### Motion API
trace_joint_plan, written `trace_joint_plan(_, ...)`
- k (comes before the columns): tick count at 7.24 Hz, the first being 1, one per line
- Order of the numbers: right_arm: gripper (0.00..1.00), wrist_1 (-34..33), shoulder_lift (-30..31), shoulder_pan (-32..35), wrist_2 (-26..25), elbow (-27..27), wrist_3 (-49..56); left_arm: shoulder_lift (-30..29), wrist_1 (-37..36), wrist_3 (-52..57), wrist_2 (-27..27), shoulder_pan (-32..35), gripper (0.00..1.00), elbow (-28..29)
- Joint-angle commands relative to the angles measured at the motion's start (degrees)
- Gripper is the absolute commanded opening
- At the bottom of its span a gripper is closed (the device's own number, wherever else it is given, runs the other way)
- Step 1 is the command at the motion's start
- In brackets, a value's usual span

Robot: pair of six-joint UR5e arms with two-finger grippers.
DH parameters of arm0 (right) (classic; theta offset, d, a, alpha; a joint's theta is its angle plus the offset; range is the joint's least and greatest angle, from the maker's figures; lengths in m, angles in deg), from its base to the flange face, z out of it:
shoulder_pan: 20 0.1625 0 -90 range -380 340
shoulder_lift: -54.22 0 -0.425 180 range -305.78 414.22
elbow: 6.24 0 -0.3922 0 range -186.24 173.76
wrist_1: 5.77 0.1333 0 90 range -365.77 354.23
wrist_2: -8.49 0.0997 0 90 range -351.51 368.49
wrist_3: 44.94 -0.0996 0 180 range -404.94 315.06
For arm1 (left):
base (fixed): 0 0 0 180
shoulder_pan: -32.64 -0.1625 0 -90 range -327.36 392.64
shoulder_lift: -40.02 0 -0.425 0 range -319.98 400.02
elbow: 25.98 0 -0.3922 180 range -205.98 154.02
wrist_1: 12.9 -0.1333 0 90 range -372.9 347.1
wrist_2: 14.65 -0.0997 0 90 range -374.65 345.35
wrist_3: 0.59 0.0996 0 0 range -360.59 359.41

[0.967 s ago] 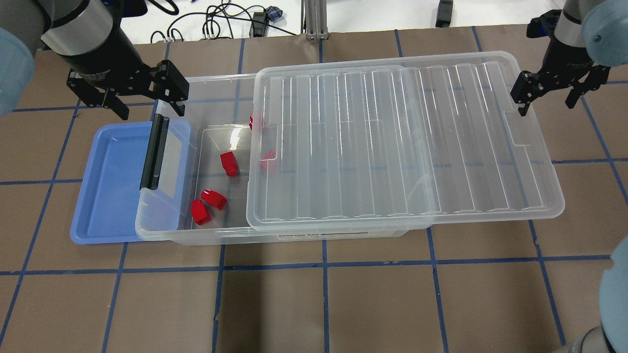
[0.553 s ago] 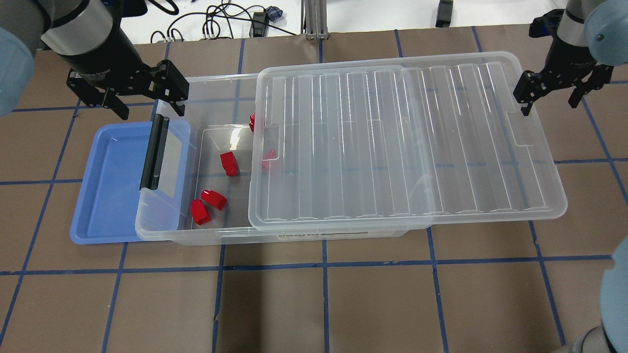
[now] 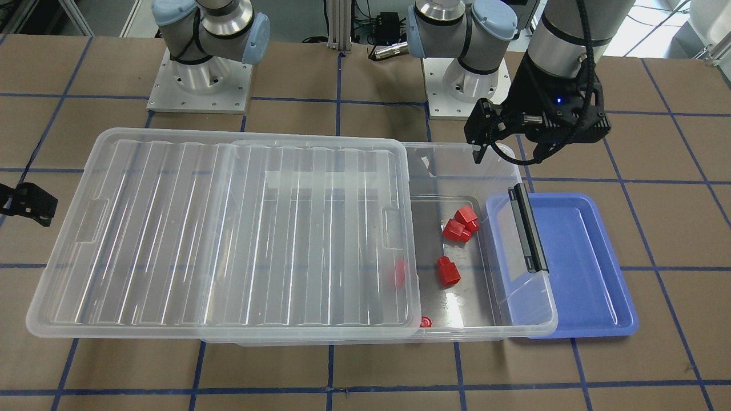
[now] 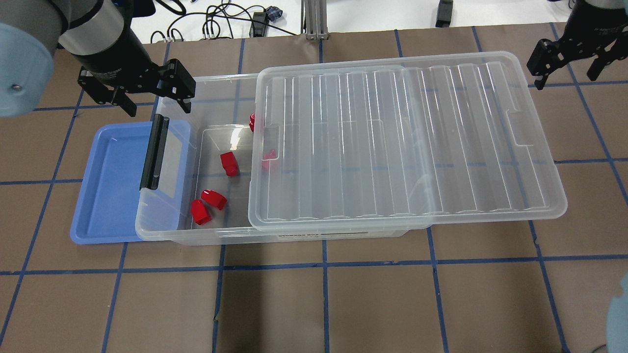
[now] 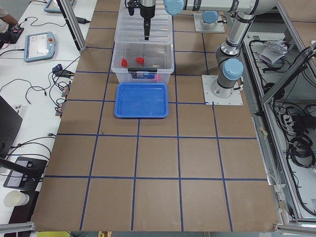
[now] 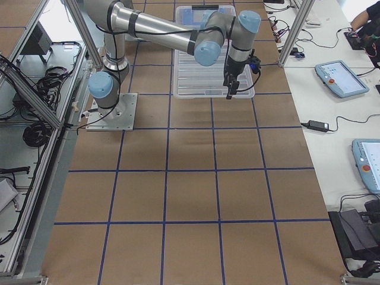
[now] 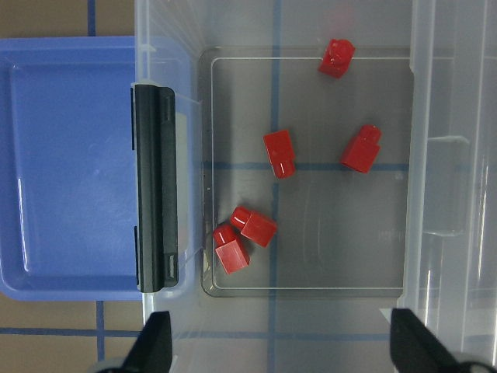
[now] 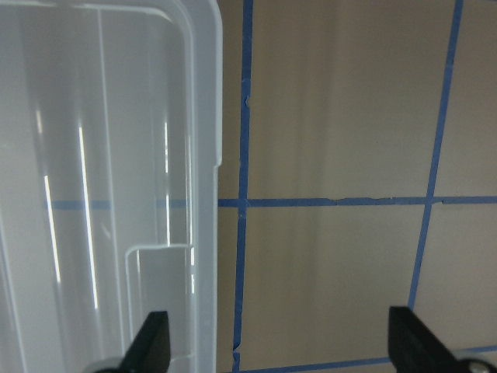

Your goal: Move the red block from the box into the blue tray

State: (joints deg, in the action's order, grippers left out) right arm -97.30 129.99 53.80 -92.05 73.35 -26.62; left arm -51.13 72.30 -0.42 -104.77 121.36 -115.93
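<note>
the box point(image 4: 221, 234) is left uncovered at one end by its offset lid point(image 4: 407, 142), so its contents can be reached; the blue tray point(image 4: 113, 181) is overlapped by that end. the left gripper point(image 4: 158, 105) and right gripper point(image 4: 568, 79) are held spread, empty. the red blocks are seen on the box floor.

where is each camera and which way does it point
Overhead: behind the robot, looking down on the box, lid and blue tray; left gripper and right gripper show.
Front-facing: across the table, facing both arm bases.
Exterior left: table end by the tray; left arm near.
Exterior right: opposite end; right arm near.
Left wrist: straight down on red blocks; fingertips at bottom.
Right wrist: down on the lid's edge and table; fingertips likewise.
Overhead and front-facing share the scene, mirrored.
</note>
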Motion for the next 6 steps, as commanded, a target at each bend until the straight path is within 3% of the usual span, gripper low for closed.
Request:
trace_joint_plan(1, 1.00, 3.45, 2.28, 1.43, 1.66, -0.92, -0.30, -5.58, -8.33, -0.60, 0.11, -0.03, 1.00, -5.02)
trace_joint_plan(2, 1.00, 3.46, 2.45, 1.43, 2.80, -0.66, -0.30, -8.05, -15.09, -2.96, 0.20, -0.03, 1.00, -8.37)
trace_joint_plan(4, 1.00, 3.91, 1.93, 1.34, 4.05, -1.01, 0.05, -11.06, -17.60, -10.83, 0.12, 0.14, 1.00, -11.73)
trace_joint_plan(6, 1.00, 3.38, 2.19, 0.99, 4.40, -0.83, -0.65, -14.30, -21.98, -11.77, 0.46, 0.84, 1.00, -12.44)
